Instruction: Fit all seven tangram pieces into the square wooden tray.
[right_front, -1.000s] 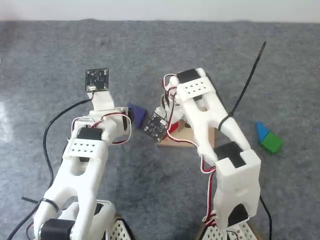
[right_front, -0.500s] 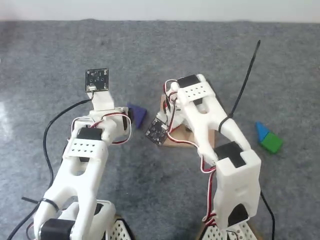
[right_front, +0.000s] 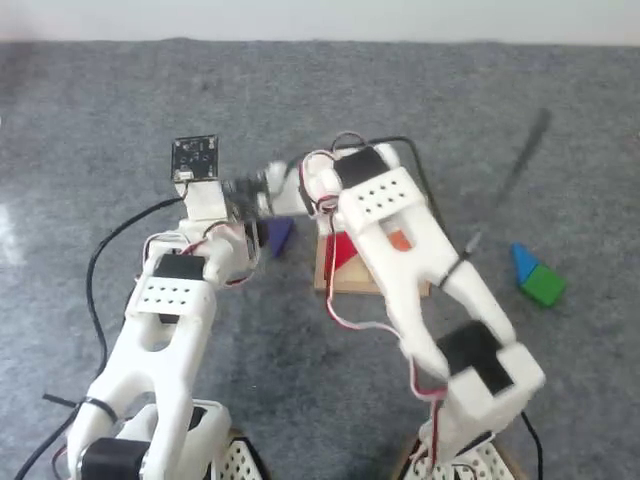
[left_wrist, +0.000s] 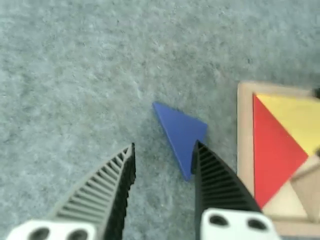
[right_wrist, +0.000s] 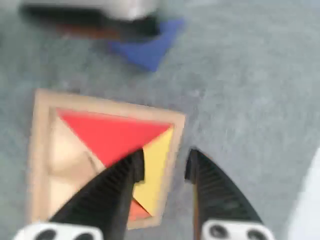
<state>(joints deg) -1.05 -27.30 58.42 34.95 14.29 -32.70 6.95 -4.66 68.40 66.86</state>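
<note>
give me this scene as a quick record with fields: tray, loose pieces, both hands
tray: square wooden tray on grey carpet, holding red triangle and yellow triangle
loose beside tray: dark blue triangle
loose farther off: light blue piece and green piece, side by side
left hand: open, over dark blue triangle
right hand: open, over tray's edge

Lab-style robot bench, grey felt table (right_front: 90, 110), pale wall (right_front: 320, 18)

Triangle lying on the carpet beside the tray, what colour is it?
The triangle is blue, clearest in the left wrist view.
</note>
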